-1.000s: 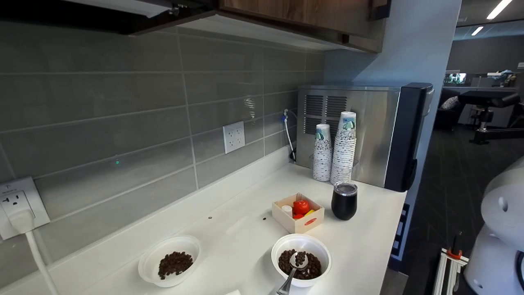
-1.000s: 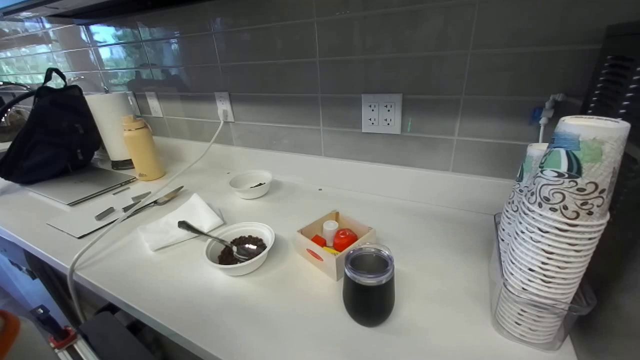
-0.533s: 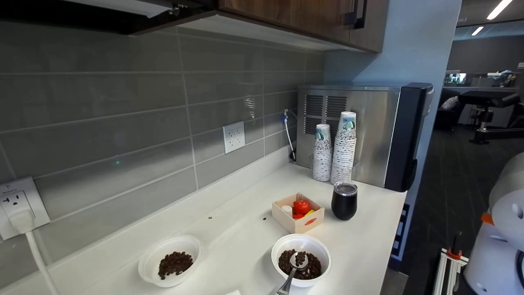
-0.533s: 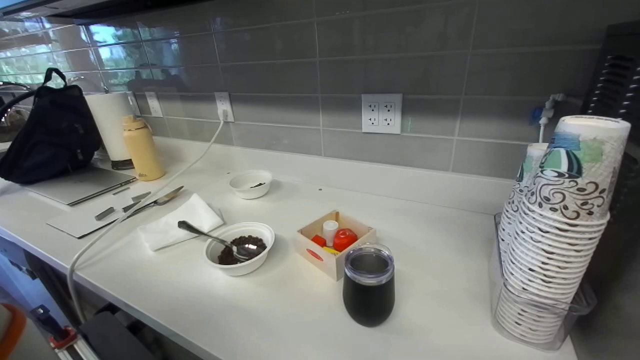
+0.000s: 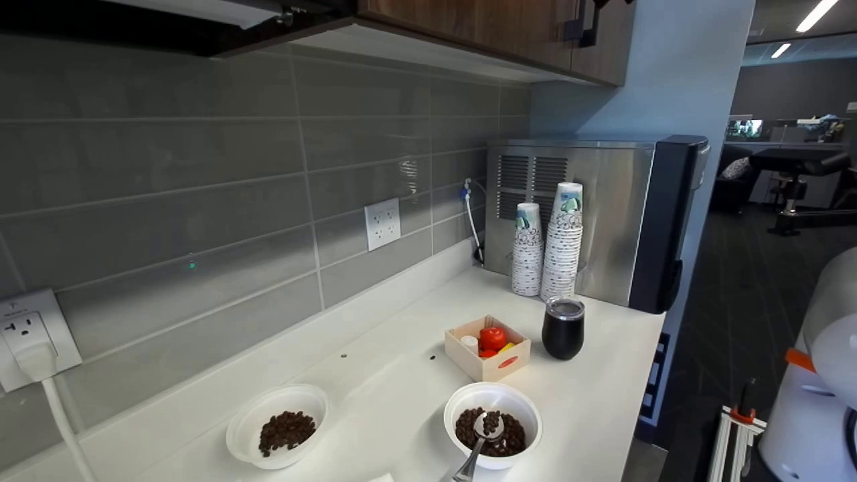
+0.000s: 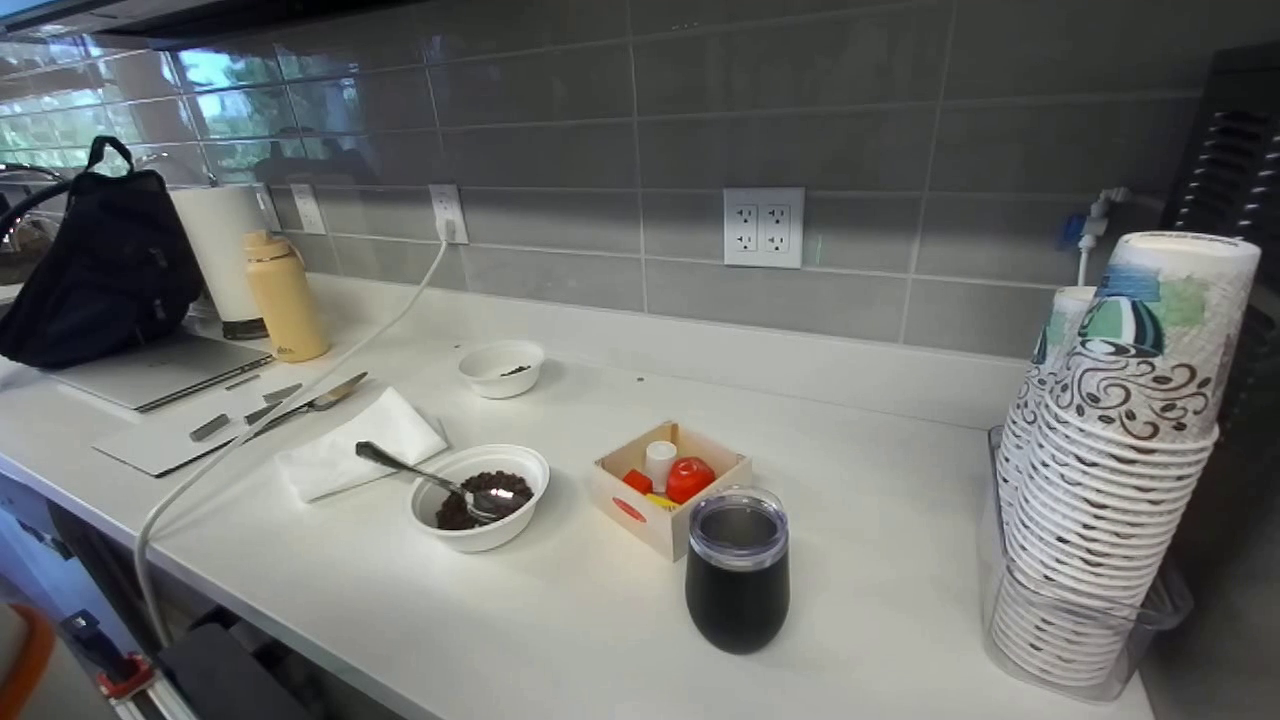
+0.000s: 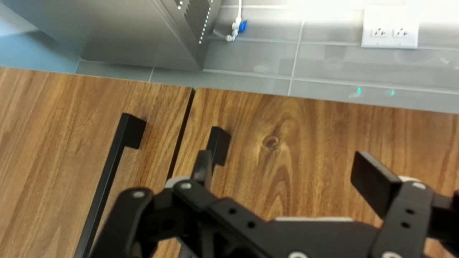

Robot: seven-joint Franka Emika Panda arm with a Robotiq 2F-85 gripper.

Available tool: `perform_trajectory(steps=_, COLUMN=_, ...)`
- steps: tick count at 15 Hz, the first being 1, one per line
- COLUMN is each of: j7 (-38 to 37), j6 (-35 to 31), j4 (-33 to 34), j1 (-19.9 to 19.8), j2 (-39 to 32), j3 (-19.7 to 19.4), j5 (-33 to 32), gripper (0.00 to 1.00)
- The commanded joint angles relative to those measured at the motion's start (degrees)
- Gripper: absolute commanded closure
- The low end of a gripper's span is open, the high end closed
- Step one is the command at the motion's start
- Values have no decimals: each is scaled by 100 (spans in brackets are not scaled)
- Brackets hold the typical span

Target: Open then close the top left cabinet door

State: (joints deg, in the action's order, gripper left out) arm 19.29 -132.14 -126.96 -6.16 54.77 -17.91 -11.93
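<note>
One Robotiq gripper (image 7: 283, 165), jaws apart, faces the top left cabinet door (image 7: 319, 143) above white countertop (image 6: 880, 580) and gray-tiled backsplash (image 6: 790, 150).

The cabinet door (image 7: 308, 154) is brown with darker grain, its handle (image 7: 218, 145) black, the tiles (image 5: 368, 144) below the door grey, the counter (image 5: 388, 402) white.

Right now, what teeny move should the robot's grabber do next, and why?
Probably ease the open gripper back from the top left cabinet door. A second ago that door stood ajar; now it looks shut, level with the neighbouring door. The jaws stand wide, not clamping the black handle, though one finger overlaps it in the wrist view.
</note>
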Motion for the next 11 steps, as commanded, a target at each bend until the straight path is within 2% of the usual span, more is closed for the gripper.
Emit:
perform_trajectory(steps=1, j7=357, j6=957, j4=29, j1=270, j2=363, j3=38, j5=193, gripper=0)
perform_trajectory(steps=4, j7=468, j6=1520, j4=3, j1=386, j2=556, j3=153, j5=167, gripper=0)
perform_trajectory(steps=11, j7=444, j6=1980, j4=-99, j1=494, j2=753, j3=350, j5=53, gripper=0)
